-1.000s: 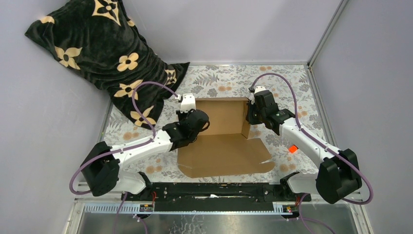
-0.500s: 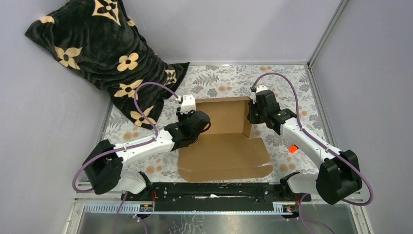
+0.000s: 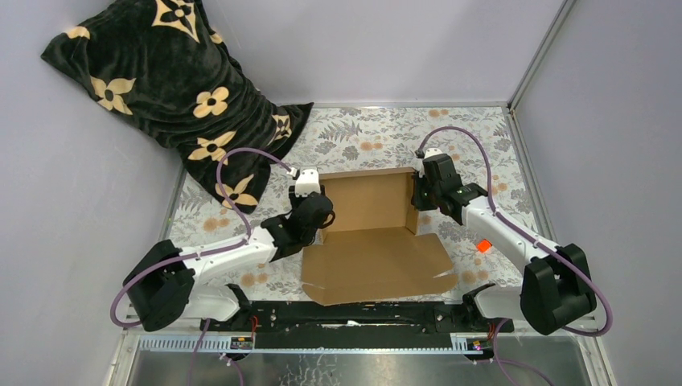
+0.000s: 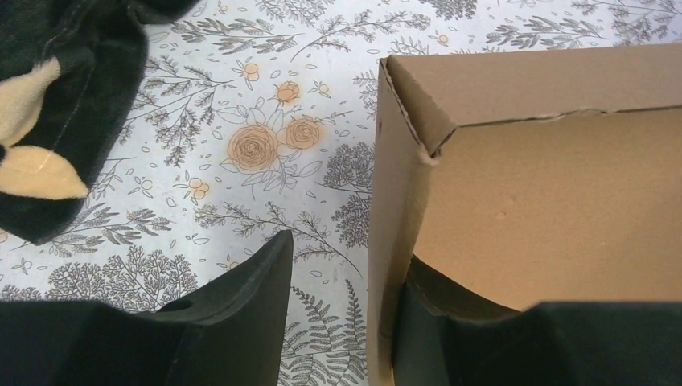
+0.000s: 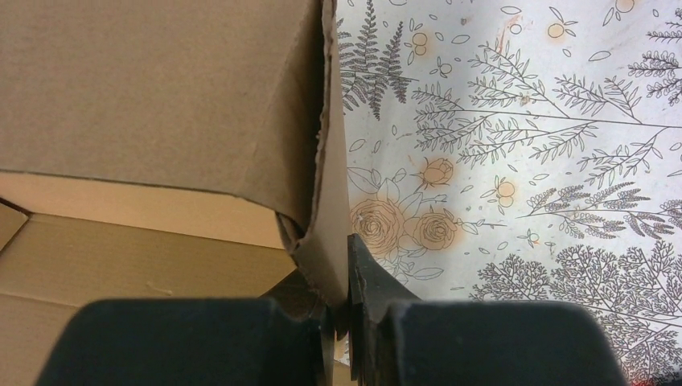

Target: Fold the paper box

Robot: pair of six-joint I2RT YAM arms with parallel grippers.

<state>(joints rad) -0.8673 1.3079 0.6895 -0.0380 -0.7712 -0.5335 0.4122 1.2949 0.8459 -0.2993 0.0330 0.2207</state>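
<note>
Half-folded paper box (image 3: 374,249), mid-desk
Right gripper (image 5: 342,273) pinches its right wall; left gripper (image 4: 346,265) straddles the left wall, unclosed.

One box, one blanket, one marker, two arms.

Mid-frame in the top view sits a single cardboard box (image 3: 374,241); one black flowered blanket (image 3: 161,72) fills the upper left, and one small orange marker (image 3: 483,246) lies at the right (easy to miss). There are two robot arms, the left arm (image 3: 233,251) at lower left and the right arm (image 3: 503,233) at lower right. Two purple cables loop above them, the left cable (image 3: 245,148) and the right cable (image 3: 452,128). There are two grippers, the left gripper (image 4: 346,322) and the right gripper (image 5: 342,281), and one flowered table (image 3: 362,129).
</note>
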